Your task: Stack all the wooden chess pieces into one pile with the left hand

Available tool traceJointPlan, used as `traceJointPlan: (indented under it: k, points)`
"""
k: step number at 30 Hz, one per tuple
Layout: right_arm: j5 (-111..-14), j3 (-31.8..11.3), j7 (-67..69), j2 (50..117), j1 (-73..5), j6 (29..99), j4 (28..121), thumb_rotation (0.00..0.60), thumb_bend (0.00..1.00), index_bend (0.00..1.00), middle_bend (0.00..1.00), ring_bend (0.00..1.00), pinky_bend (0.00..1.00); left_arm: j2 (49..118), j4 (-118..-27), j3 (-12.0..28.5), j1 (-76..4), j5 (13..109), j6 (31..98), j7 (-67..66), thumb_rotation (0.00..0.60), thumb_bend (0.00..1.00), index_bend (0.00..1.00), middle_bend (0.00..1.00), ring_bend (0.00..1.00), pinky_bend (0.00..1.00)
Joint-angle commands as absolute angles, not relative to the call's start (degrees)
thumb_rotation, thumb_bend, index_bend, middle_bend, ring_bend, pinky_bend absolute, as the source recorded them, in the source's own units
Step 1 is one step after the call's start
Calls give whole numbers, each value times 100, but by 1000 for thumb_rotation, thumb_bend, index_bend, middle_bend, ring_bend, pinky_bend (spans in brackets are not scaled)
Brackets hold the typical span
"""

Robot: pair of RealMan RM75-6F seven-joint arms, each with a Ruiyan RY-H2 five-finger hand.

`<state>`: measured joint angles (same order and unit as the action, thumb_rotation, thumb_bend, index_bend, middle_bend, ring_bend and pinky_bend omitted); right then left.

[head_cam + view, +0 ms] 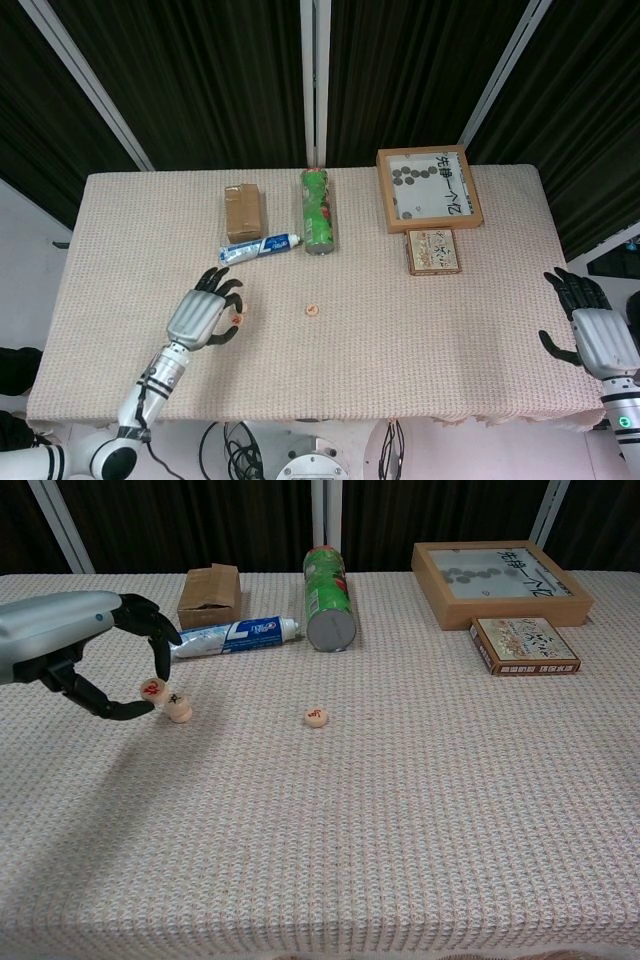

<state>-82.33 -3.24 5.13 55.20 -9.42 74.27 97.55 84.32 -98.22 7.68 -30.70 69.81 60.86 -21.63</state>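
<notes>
My left hand (70,645) (200,318) hangs over the left part of the table and pinches a round wooden chess piece with a red mark (152,690) between thumb and a finger. Just right of it, a second wooden piece with a dark mark (178,707) lies on top of another piece, close beside the held one. In the head view the held piece (236,319) shows at the hand's fingertips. A fourth piece with a red mark (316,717) (313,310) lies alone near the table's middle. My right hand (590,330) stays off the table's right edge, fingers spread, holding nothing.
Behind the pieces lie a toothpaste tube (232,636), a cardboard box (209,595) and a green can on its side (329,598). At the back right stand a wooden framed box (498,580) and a small card box (524,645).
</notes>
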Motion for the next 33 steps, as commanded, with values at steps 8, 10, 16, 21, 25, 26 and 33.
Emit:
traceJointPlan:
  k: [8,10,16,21,25,26,33]
  points:
    - [-8227,-329,551,5505,-941,7435,9747,600,292,0,0,0,0,8462,-9330,989,-3487,6265,5502,-2027,600,289,476,193,0,0]
    - [-8219,-325,556,5507,-942,7424,9737,600,292,0,0,0,0,8483,-9265,988,-3514,6199,5463,-1965,600,289,476,194,0,0]
    - [-8212,-327,525,5515,-945,7425,9742,600,291,0,0,0,0,8571,-9101,960,-3607,6159,5385,-1854,600,289,475,194,0,0]
    - [-8216,-325,513,5514,-937,7446,9751,600,291,0,0,0,0,8591,-9075,959,-3663,6096,5342,-1760,600,289,475,194,0,0]
    - [-8218,-321,506,5519,-944,7433,9746,600,291,0,0,0,0,8617,-9043,943,-3697,6087,5340,-1714,600,290,474,194,0,0]
    - [-8217,-321,504,5520,-945,7430,9745,600,291,0,0,0,0,8623,-9038,940,-3704,6084,5339,-1704,600,289,474,193,0,0]
    - [-8190,-327,496,5524,-945,7426,9746,600,291,0,0,0,0,8680,-8982,940,-3765,6107,5381,-1649,600,294,471,194,0,0]
